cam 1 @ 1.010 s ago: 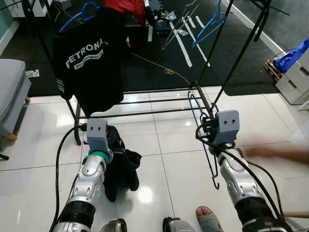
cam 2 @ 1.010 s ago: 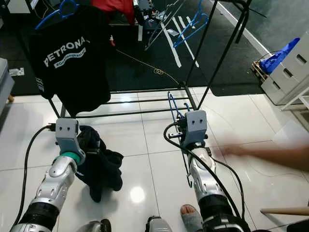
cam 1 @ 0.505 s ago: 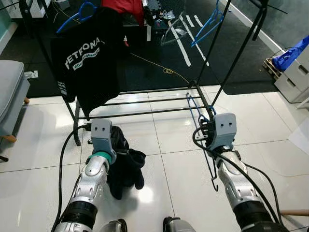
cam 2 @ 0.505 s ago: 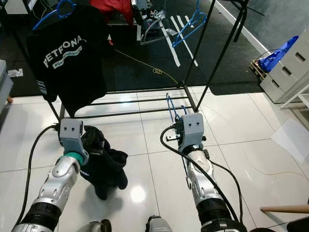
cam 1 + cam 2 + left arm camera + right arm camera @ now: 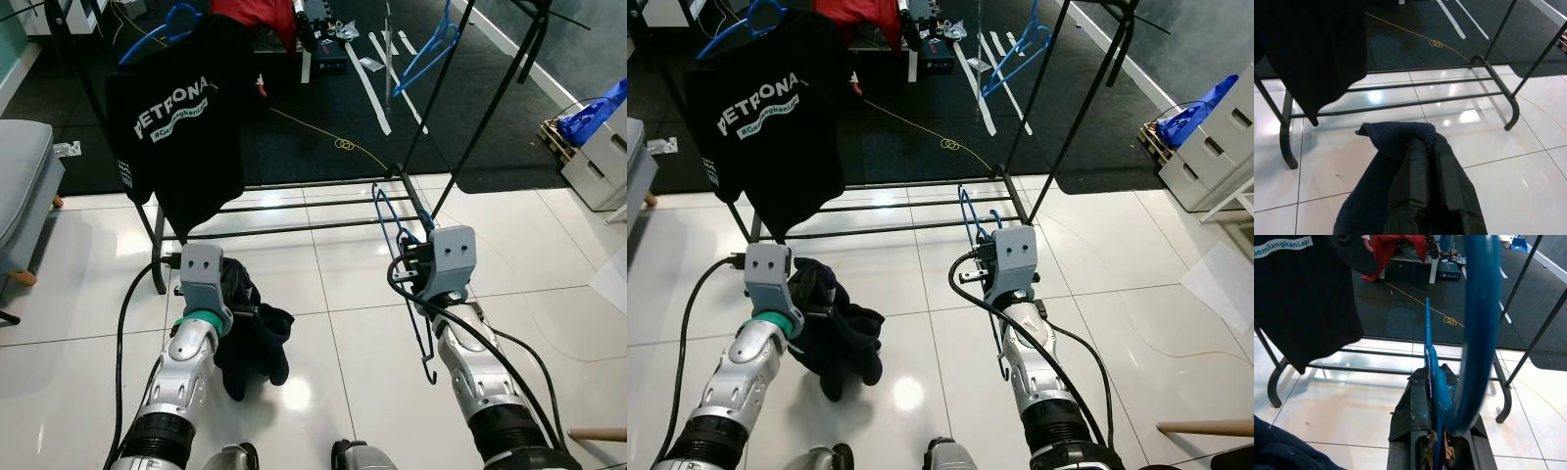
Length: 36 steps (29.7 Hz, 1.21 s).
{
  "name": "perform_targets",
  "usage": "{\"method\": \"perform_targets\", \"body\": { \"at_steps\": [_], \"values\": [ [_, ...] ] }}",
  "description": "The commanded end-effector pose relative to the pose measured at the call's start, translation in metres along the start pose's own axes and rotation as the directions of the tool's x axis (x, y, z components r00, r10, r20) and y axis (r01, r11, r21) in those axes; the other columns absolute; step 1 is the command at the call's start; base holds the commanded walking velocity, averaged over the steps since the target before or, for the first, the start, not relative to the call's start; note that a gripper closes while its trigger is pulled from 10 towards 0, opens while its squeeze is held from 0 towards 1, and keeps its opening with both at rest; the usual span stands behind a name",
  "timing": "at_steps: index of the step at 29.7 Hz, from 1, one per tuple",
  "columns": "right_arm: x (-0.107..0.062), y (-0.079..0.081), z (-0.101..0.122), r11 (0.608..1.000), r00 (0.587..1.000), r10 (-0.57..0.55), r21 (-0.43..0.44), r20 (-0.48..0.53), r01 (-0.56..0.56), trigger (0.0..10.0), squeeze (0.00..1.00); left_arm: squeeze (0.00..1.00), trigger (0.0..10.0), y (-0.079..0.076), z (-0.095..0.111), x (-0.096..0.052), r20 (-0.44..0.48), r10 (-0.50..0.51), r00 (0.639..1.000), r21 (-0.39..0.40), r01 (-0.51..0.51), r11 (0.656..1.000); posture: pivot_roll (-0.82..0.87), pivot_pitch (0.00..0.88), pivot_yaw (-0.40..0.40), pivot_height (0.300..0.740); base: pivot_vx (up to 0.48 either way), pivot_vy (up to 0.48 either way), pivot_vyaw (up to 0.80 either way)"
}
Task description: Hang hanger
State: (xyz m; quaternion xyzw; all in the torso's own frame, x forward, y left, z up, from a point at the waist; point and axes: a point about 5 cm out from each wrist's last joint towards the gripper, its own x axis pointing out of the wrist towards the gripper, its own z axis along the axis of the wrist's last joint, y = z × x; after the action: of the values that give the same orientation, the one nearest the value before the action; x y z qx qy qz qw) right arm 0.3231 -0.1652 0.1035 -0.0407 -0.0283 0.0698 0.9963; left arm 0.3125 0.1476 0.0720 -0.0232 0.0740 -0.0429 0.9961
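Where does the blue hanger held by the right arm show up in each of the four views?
Left eye view: blue hanger, right of centre, in the right pincer, one end hanging low.
Right eye view: hanger, just right of centre, before the rack's bottom rails.
Left wrist view: I can't find it; the left pincer holds dark cloth.
Right wrist view: hanger, close up and large.
Shared landmark: black shirt on the rack.

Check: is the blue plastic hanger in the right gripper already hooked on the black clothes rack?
No, the right gripper holds the blue plastic hanger low above the floor, short of the black clothes rack.
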Motion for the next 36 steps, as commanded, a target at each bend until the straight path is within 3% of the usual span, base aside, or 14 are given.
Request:
{"method": "perform_targets", "body": {
  "at_steps": [1, 36],
  "values": [
    [-0.004, -0.004, -0.002, 1.0, 1.0, -0.019, 0.025, -0.009, 0.019, 10.0, 0.0, 0.0, 10.0, -0.006, 0.011, 0.002, 0.047, -0.02, 0.999, 0.009, 0.019, 1.0, -0.09, 0.062, 0.009, 0.74, 0.0, 0.0, 0.0],
    [-0.004, -0.01, -0.003, 0.998, 0.999, -0.038, 0.042, -0.011, 0.038, 10.0, 0.0, 0.0, 10.0, -0.012, 0.023, 0.004, 0.077, -0.057, 0.995, -0.013, 0.058, 0.998, -0.08, 0.071, 0.011, 0.74, 0.0, 0.0, 0.0]
  ]
}}
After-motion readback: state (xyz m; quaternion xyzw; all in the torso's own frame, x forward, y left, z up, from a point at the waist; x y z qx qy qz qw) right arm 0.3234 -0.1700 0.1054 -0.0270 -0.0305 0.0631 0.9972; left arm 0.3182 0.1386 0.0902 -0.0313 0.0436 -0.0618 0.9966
